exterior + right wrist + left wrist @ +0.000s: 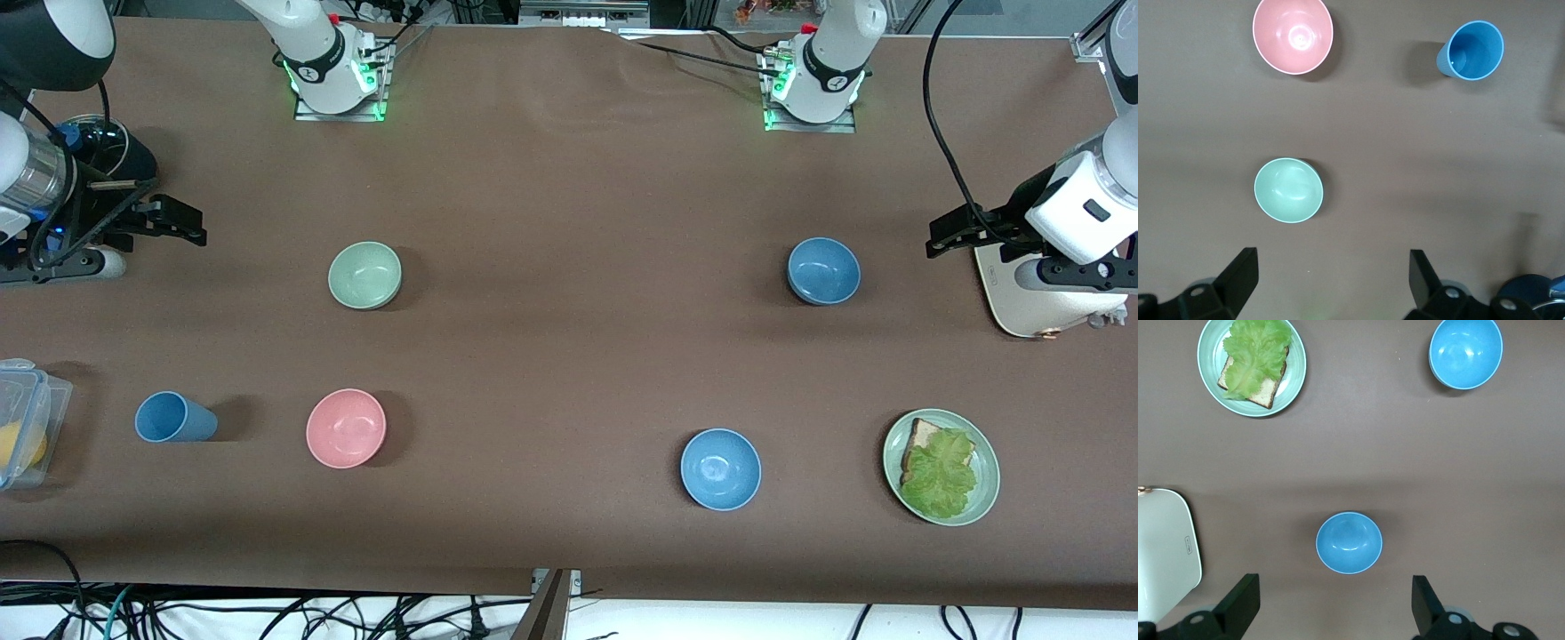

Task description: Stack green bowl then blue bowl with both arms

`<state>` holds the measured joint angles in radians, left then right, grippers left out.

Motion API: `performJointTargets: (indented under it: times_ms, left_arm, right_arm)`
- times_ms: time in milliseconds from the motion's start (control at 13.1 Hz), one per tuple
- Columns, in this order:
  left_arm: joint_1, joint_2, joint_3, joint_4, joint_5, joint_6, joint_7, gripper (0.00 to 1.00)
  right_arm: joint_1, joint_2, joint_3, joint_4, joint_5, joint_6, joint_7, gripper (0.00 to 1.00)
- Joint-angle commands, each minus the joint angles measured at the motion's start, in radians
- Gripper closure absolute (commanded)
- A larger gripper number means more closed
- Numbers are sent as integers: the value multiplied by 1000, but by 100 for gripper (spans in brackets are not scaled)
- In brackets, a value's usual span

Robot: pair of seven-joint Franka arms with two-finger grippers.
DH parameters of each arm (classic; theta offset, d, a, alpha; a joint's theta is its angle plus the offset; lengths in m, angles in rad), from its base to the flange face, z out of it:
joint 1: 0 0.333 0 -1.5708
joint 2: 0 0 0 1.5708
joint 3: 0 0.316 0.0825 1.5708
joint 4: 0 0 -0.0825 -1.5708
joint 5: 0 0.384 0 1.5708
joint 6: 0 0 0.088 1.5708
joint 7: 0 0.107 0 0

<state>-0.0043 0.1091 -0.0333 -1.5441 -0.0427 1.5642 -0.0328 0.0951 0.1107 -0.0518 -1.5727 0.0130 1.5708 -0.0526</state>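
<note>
I saw nothing stacked yet. Green bowl [364, 276] sat alone on the table [569, 356]; blue bowl [823, 270] well apart from it. Left pincer [1331, 603] and right pincer [1331, 280] hung apart-fingered, holding nothing.

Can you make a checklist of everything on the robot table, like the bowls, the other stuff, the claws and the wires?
Surface: brown table, flat.
Job's things: green bowl and blue bowl, apart, upright, empty.
Clutter: pink bowl, brighter blue bowl, blue cup standing upright, green plate with bread and lettuce, white board, plastic box.
Grippers: right gripper and left gripper open, waiting at the table ends.
Cables: black ones on the arms and below the table edge.
Surroundings: equipment beyond the far table edge.
</note>
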Motion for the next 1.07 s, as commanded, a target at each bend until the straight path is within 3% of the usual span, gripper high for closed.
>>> performJointTargets:
  times_ms: [0,992]
  left_arm:
    - [4,15,-8,36,23,-26,2,0]
    - [4,15,-8,36,21,-27,2,0]
  right_arm:
    - [-18,-11,20,-9,-7,-8,0,0]
    - [-17,-17,23,-44,7,15,5,0]
